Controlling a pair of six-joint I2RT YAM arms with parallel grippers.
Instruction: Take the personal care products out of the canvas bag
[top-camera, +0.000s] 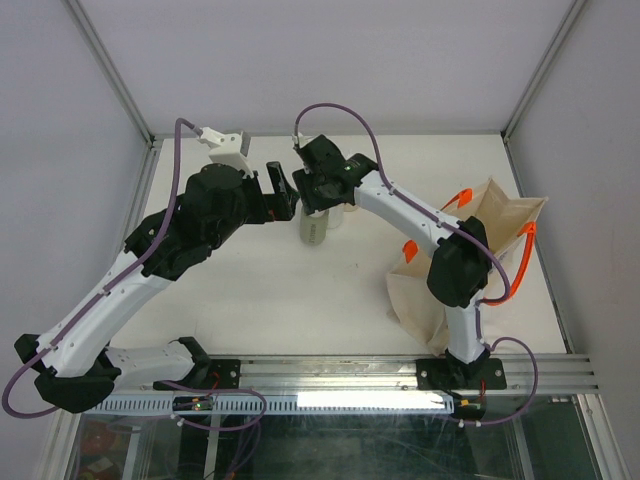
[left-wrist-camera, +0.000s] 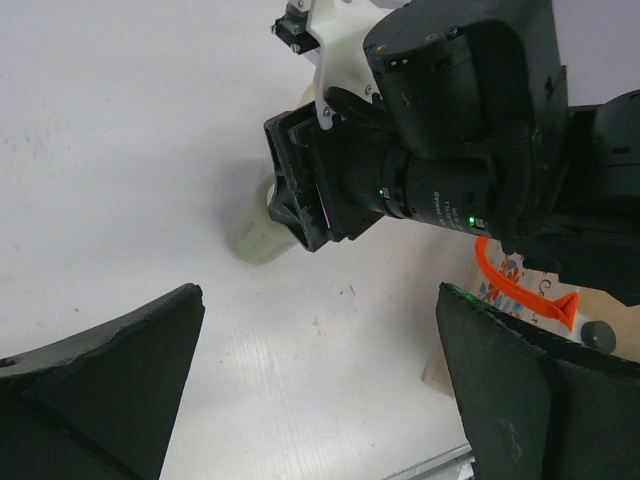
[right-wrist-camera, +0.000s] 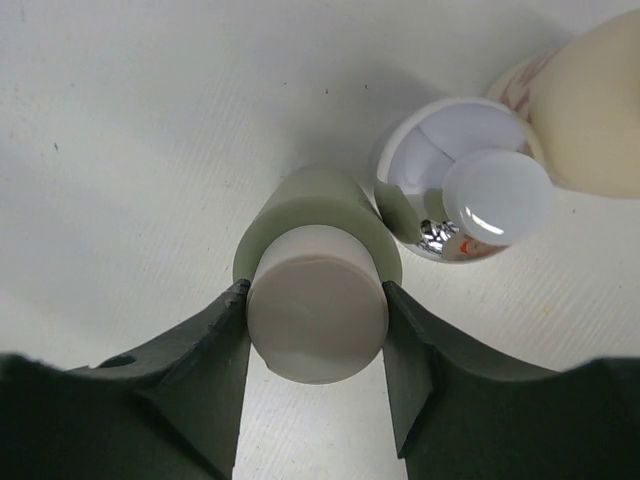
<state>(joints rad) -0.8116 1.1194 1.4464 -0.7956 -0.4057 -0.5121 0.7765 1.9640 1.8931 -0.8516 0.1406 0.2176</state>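
Note:
My right gripper (right-wrist-camera: 315, 300) is shut on the beige cap of the olive cylinder (right-wrist-camera: 316, 315), which stands upright on the white table; from above the gripper (top-camera: 318, 195) hangs over the cylinder (top-camera: 313, 231). Close beside it stands a white-topped bottle with a shiny silver collar (right-wrist-camera: 470, 195), and a cream bottle (right-wrist-camera: 595, 110) is behind that. My left gripper (left-wrist-camera: 320, 400) is open and empty, just left of the cylinder (left-wrist-camera: 255, 232) and aimed at it. The canvas bag (top-camera: 510, 215) with orange handles (top-camera: 525, 265) lies at the right.
The right arm's elbow (top-camera: 458, 265) hangs over the bag's near side. In the left wrist view the bag's orange handle (left-wrist-camera: 520, 292) and a grey cap (left-wrist-camera: 597, 336) show at the right. Metal frame posts and a rail border the table.

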